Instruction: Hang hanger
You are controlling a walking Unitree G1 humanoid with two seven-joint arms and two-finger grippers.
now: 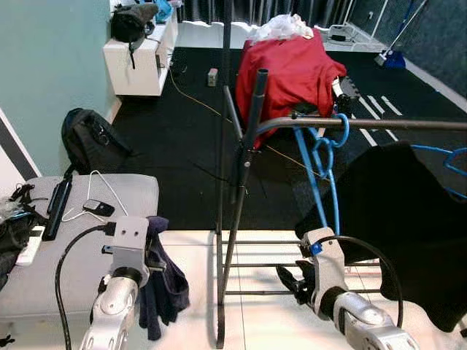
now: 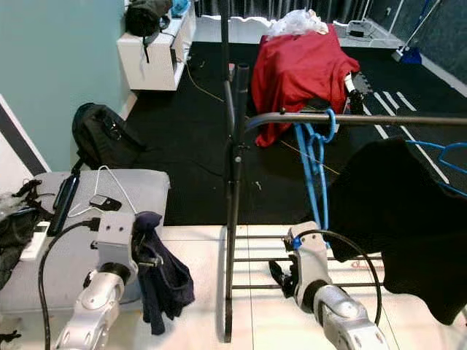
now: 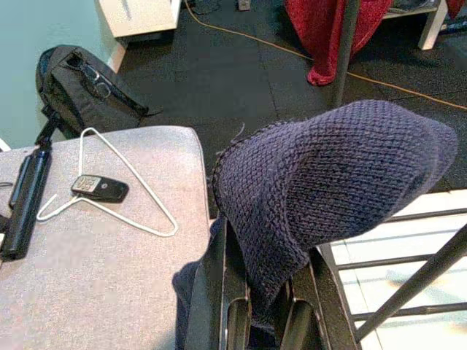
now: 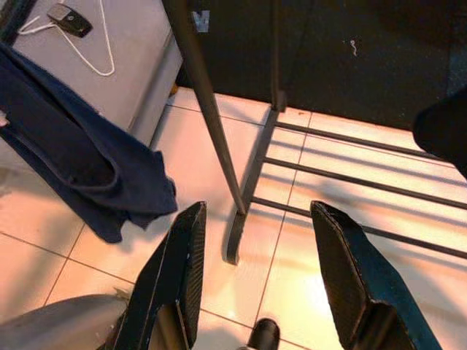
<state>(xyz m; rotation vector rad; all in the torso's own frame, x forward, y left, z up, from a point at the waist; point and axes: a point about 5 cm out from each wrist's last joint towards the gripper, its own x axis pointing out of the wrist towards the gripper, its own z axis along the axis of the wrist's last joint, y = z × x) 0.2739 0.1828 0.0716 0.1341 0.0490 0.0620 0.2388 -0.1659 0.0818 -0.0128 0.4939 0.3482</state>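
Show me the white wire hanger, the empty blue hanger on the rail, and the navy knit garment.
white wire hanger (image 3: 139, 188), left wrist view, on its sloping arm.
blue hanger (image 1: 322, 157), left eye view, on the neck below its hook.
navy knit garment (image 3: 336, 175), left wrist view, on the bunched knit above the left gripper's fingers.

The left claw (image 3: 266, 321) pinches a navy garment (image 3: 328, 182) of coarse, matt knit. The rack (image 1: 244, 146) is smooth dark metal tubing. A thin white wire hanger (image 3: 109, 186) lies on rough grey fabric upholstery (image 3: 95, 277). The blue hanger (image 1: 325, 157) looks glossy plastic. Floor tiles (image 4: 306, 211) shine.
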